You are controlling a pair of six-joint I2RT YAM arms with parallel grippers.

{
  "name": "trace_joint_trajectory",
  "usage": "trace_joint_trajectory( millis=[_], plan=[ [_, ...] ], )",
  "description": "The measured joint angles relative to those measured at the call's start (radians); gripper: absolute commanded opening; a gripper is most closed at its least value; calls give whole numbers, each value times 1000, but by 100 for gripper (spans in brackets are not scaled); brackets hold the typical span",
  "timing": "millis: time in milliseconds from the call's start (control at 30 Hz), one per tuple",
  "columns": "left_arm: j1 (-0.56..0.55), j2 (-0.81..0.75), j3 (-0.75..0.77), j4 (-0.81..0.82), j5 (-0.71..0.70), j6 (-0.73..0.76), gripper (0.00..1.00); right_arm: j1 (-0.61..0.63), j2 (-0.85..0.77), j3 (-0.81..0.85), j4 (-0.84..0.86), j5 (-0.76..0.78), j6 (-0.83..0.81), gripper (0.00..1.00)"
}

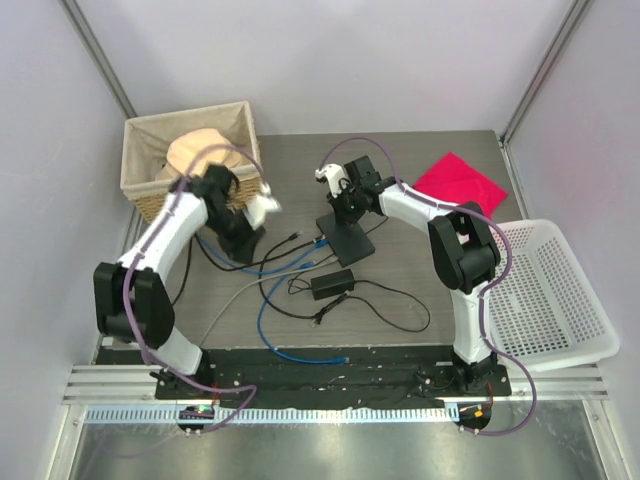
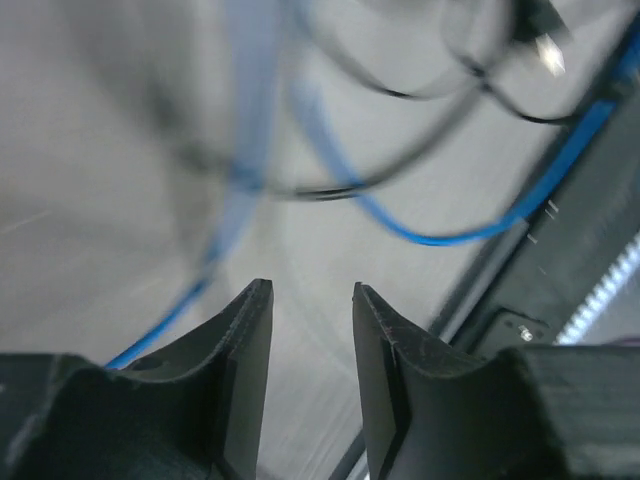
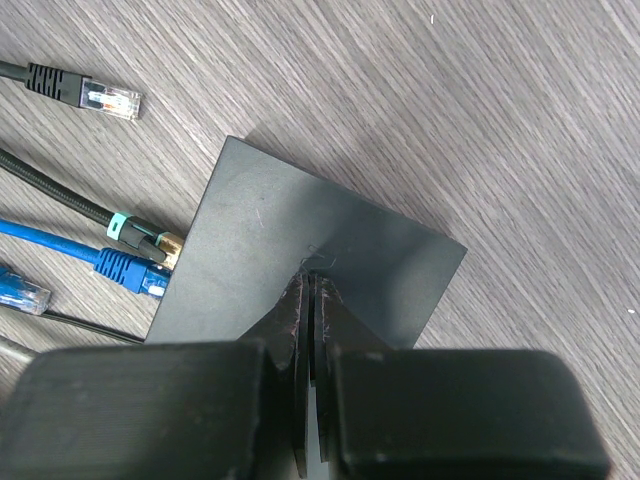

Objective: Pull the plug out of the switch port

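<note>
Pull not done — the blue plug [image 3: 128, 272] appears seated in the switch [image 3: 300, 240], which lies flat beneath the right gripper [image 3: 310, 300], its fingers pressed together on nothing; the left gripper [image 2: 312, 290] hangs parted, empty.

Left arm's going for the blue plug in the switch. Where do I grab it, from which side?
Grip the blue plug by its boot outside the switch, from above on the cable side. It lies flat, sticking straight out of the port edge, with a black-cabled plug beside it.
</note>
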Motion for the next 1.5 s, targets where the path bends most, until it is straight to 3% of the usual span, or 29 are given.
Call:
trace_joint_trajectory(
  millis=[100, 167, 333, 567, 867, 967, 1033, 1100, 1133, 1500],
  plan=[
    [-127, -22, -203, 50, 13, 37, 40, 0, 0, 0, 0, 2, 0, 1],
    [-159, 16, -229, 53, 16, 53, 37, 0, 0, 0, -1, 3, 0, 1],
    [-145, 150, -155, 106, 16, 39, 34, 1, 0, 0, -1, 5, 0, 1],
    [-147, 320, -42, 124, -23, -181, 28, 2, 0, 0, -1, 6, 0, 1],
    [-147, 290, -35, 65, -47, -367, 24, 2, 0, -1, -1, 7, 0, 1],
    [-147, 244, -70, 56, -47, -397, 19, 2, 0, 0, -1, 7, 1, 1],
    [-147, 232, -79, 34, -47, -407, 24, 2, 0, 0, -2, 7, 1, 1],
    [-147, 235, -84, 23, -48, -414, 42, 2, 0, 0, -2, 7, 3, 1],
    [-148, 238, -87, 21, -55, -423, 45, 2, 0, 0, -2, 7, 4, 1],
    [-180, 310, -133, 119, -189, -594, 46, 3, 0, -2, 0, 7, 5, 1]
  ],
)
